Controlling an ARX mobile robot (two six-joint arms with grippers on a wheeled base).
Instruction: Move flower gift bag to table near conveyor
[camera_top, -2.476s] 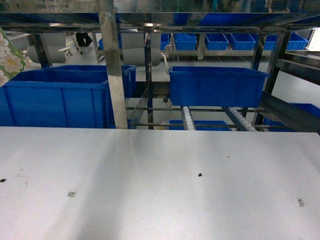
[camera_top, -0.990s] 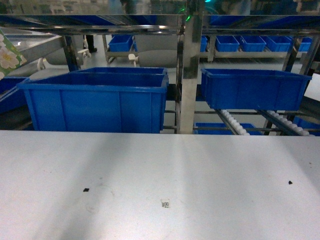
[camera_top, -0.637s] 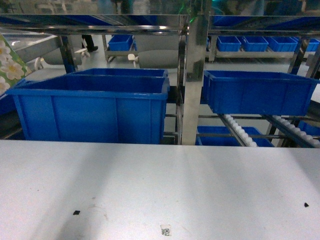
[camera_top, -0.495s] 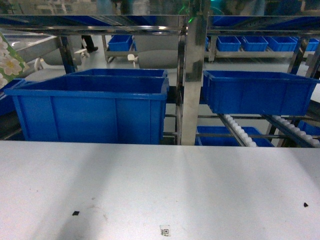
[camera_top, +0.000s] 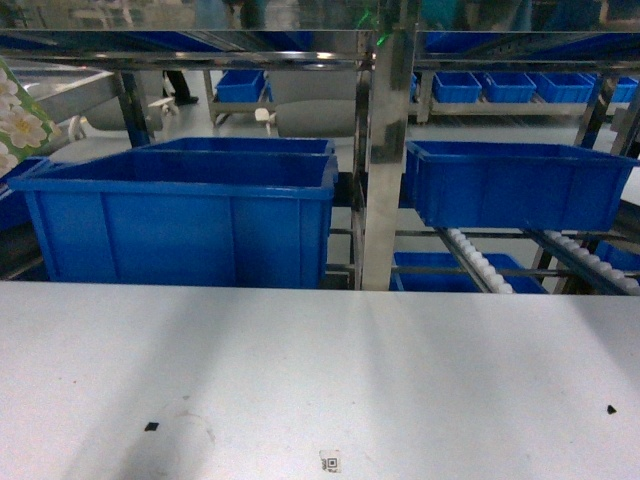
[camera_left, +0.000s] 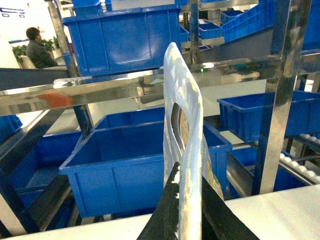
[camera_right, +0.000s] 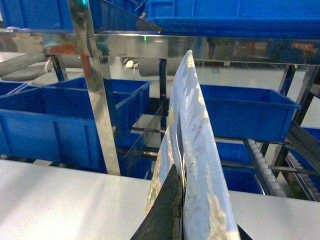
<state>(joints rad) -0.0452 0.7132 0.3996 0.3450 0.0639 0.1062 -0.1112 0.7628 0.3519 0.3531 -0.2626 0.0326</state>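
A corner of the flower gift bag (camera_top: 14, 115), green with white blossoms, shows at the far left edge of the head view; neither gripper appears there. In the left wrist view my left gripper (camera_left: 190, 192) is shut on the bag's glossy top edge (camera_left: 182, 115), which stands upright above the table (camera_left: 280, 210). My right gripper (camera_right: 192, 200) is likewise shut on a glossy bag edge (camera_right: 192, 125) over the table (camera_right: 50, 195). The pale table (camera_top: 320, 360) fills the lower head view. The conveyor (camera_top: 478, 264) slopes behind its far right edge.
Large blue bins (camera_top: 185, 215) (camera_top: 515, 185) sit on the steel rack beyond the table's far edge, and a steel post (camera_top: 380, 150) stands between them. A QR sticker (camera_top: 330, 462) and small black marks (camera_top: 151, 426) lie on the tabletop. A person (camera_left: 37, 50) sits far off.
The head view slid sideways along the rack, so the steel post moved rightward in frame, and the table edge and QR sticker dropped lower. Over the last half second almost nothing moved.
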